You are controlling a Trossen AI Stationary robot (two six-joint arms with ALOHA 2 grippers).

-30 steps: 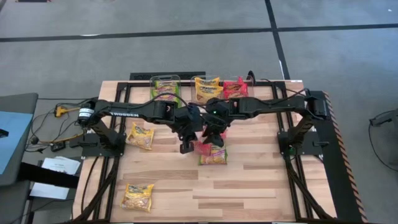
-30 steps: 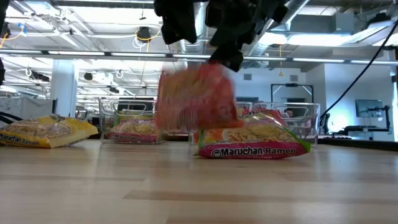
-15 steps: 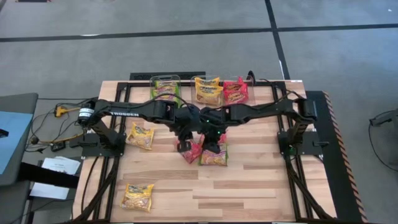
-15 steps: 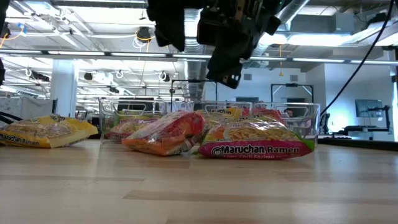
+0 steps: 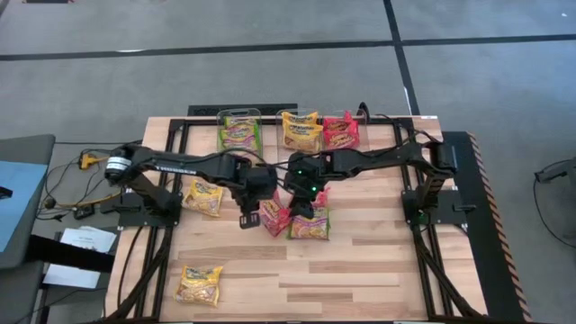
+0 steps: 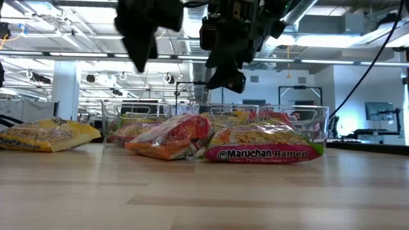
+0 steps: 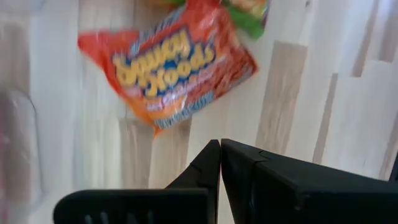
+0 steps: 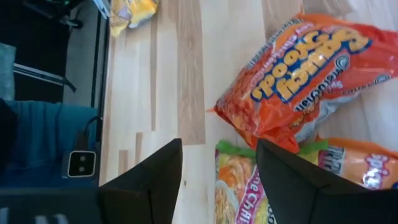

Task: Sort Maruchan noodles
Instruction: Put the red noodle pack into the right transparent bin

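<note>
Right hand [image 5: 302, 209] spread empty above red packet [image 5: 274, 217], left hand [image 5: 247, 219] closed, empty beside it

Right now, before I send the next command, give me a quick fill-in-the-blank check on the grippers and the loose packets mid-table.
1. The left gripper hangs above the table with its fingers ____.
2. The right gripper is open and holds ____.
3. The red packet lies on the table, touching the ____ packet beside it.
4. At the table's far edge stand ____ clear bins holding packets.

Missing words: shut; nothing; green; three
</note>
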